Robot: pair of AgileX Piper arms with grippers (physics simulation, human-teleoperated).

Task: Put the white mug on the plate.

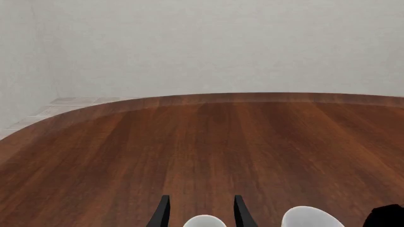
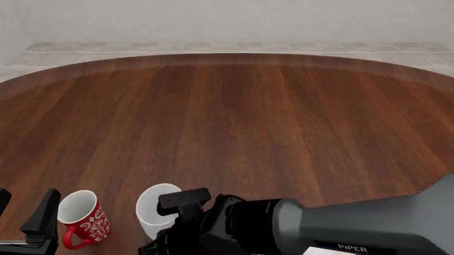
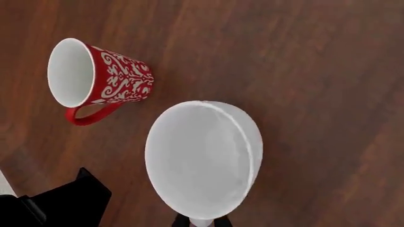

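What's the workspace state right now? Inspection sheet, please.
Surface: dark wood table, rounded far edge.
Job's things: white mug upright at the near edge; plate not in any view.
Clutter: red mug upright, left of the white mug, apart from it.
Grippers: left gripper open, near the red mug; right gripper fingertips straddle a white part of the white mug, grip cannot be told.
Cables: nothing seen.
Surroundings: tiled floor, pale wall.

It was a bare simulated room. A round wooden table (image 2: pixel 241 122) stood on a tiled floor (image 2: pixel 212 48) before a plain wall (image 2: pixel 227 21).
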